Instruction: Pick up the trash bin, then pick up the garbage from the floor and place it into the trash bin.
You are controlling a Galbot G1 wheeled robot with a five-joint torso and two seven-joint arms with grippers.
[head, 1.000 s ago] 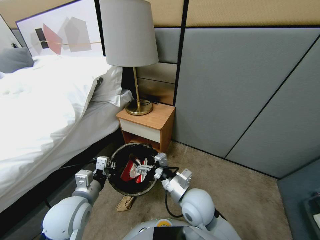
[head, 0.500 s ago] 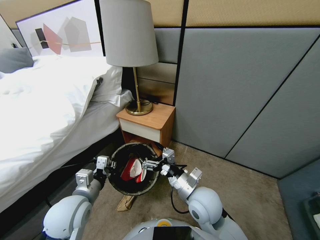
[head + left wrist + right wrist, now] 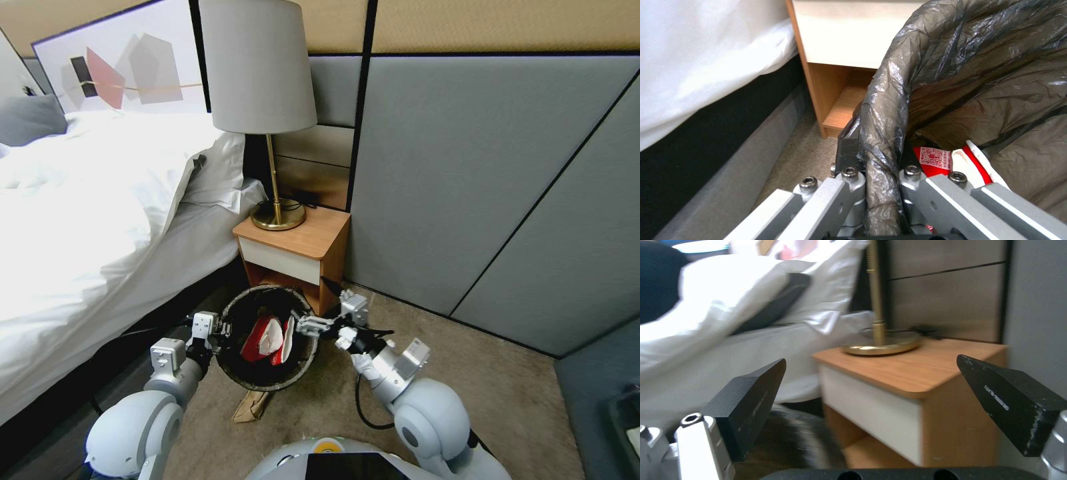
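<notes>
The trash bin (image 3: 264, 385), lined with a dark bag, hangs in front of the nightstand with my left gripper (image 3: 223, 331) shut on its near-left rim. In the left wrist view the fingers (image 3: 849, 186) pinch the bag-covered rim (image 3: 885, 110). A red-and-white wrapper (image 3: 261, 340) (image 3: 947, 158) lies inside the bin. My right gripper (image 3: 303, 324) is open at the bin's right rim; in its wrist view the black pads (image 3: 751, 400) stand wide apart with nothing between them. A crumpled brown paper (image 3: 251, 405) lies on the floor (image 3: 480, 393) just below the bin.
A wooden nightstand (image 3: 293, 257) (image 3: 907, 373) with a brass lamp (image 3: 277, 217) stands right behind the bin. The bed (image 3: 87, 220) runs along the left. Grey wall panels (image 3: 480, 187) close the back and right. Open carpet lies to the right.
My right gripper has drawn back from over the middle of the bin to its right rim, and the arm has swung right. The wrapper stays in the bin. The left arm holds still.
</notes>
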